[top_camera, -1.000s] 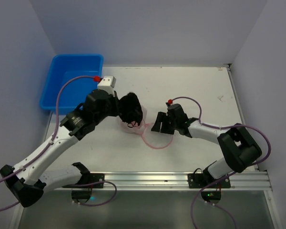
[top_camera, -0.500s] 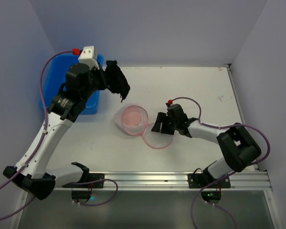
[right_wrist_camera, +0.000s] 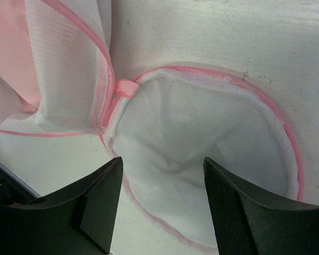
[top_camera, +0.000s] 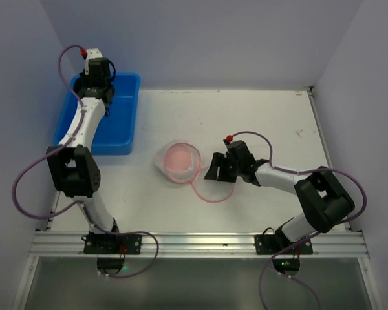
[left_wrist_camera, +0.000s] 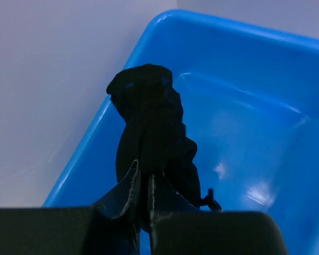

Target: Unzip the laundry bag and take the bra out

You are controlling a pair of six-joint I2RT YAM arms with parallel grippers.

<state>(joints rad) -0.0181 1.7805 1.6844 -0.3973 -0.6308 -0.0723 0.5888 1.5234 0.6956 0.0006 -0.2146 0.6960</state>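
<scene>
Pink-trimmed white mesh laundry bag (top_camera: 179, 161) lies unzipped on the worktop (top_camera: 271, 116), the right end effector (right_wrist_camera: 162, 167) spread wide over its lid (right_wrist_camera: 202, 127); the left end effector (left_wrist_camera: 143, 188) pinches a black bra (left_wrist_camera: 151, 127) above a blue plastic bin (left_wrist_camera: 255, 133).

Identify the laundry bag (top_camera: 180, 161) by its white mesh, pink zipper trim and pale pink interior. Its opened flap (right_wrist_camera: 202, 154) shows the same white mesh edged in pink. The bra (left_wrist_camera: 151, 127) is solid black; you can make out no pattern on it. The bin (left_wrist_camera: 255, 122) is glossy bright blue. The table (top_camera: 271, 116) is plain white with faint grey marks. The left arm (top_camera: 84, 126) and right arm (top_camera: 278, 175) are white with black joints. Note the black left gripper (left_wrist_camera: 143, 183), black right gripper (top_camera: 215, 168), purple cables (top_camera: 252, 132) and red connector caps (top_camera: 229, 137).
</scene>
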